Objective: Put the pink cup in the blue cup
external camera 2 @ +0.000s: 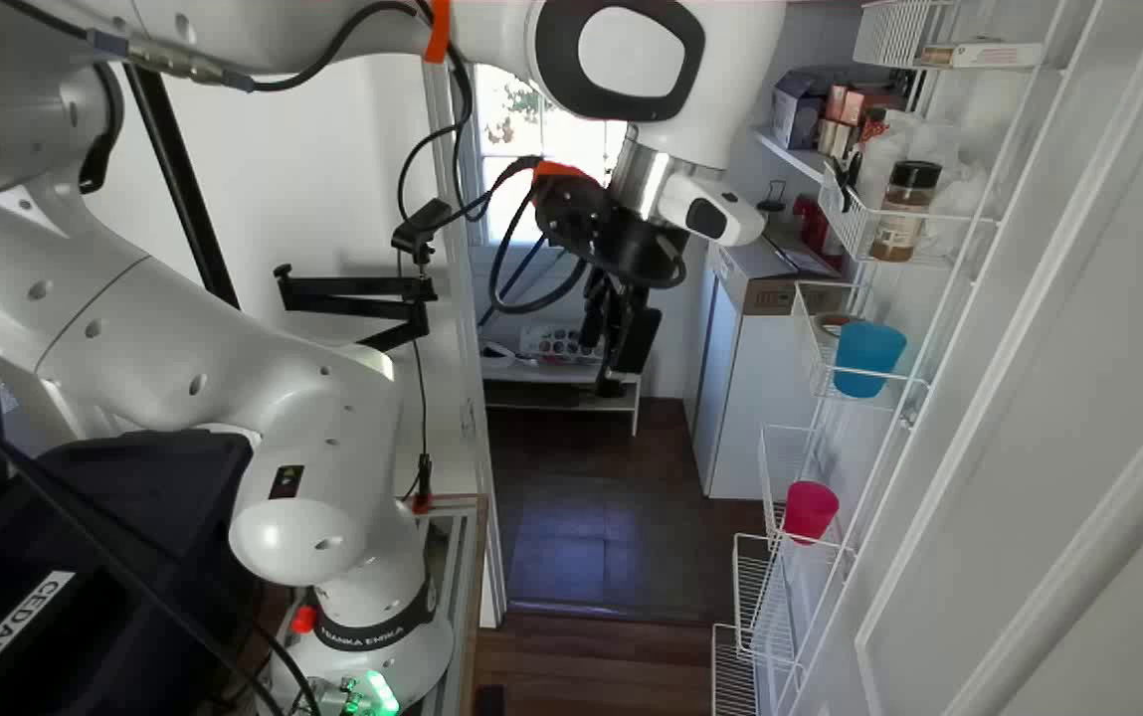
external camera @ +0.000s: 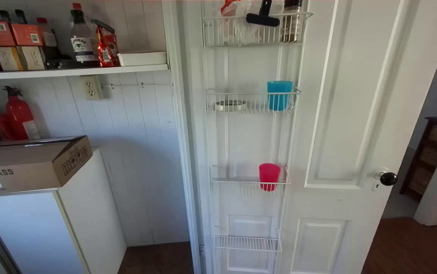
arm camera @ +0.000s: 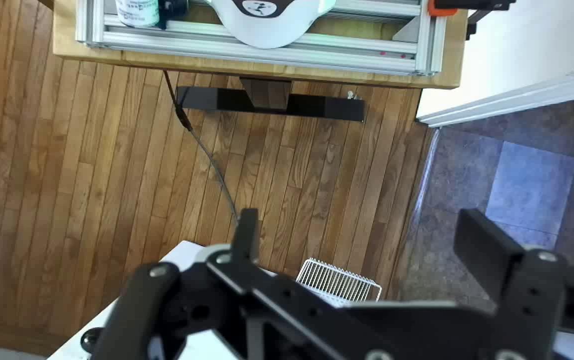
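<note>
Nothing of the nesting is done as yet: the pink tumbler (external camera: pixel 269 174) and the turquoise-blue tumbler (external camera 2: pixel 869 348) sit apart, in separate baskets of the white wire rack (external camera: pixel 247 242) on the panelled door (external camera: pixel 334 95). Both exterior views put the pink one in the basket next below the blue one, each mouth up with wires across its lower part. Neither is on the wooden table (arm camera: pixel 67 32) that carries the Franka arm (external camera 2: pixel 312 418); the rack stands well out past the table's front edge, across a stretch of floorboards (arm camera: pixel 132 150) in the wrist view. The Robotiq gripper (arm camera: pixel 359 225) hangs beyond that same front edge, lined up in the wrist view with the half nearer the corner by the door frame (arm camera: pixel 511 100); its fingers are spread wide with no object between them, and it touches neither tumbler. All the work seems left, then: reaching the pink tumbler, gripping it, lifting it clear of its wires, raising it one basket and lowering it into the blue one's mouth. I take the step in hand to be the approach, at most; the tumblers look near one size, so the pink may seat only part of the way
</note>
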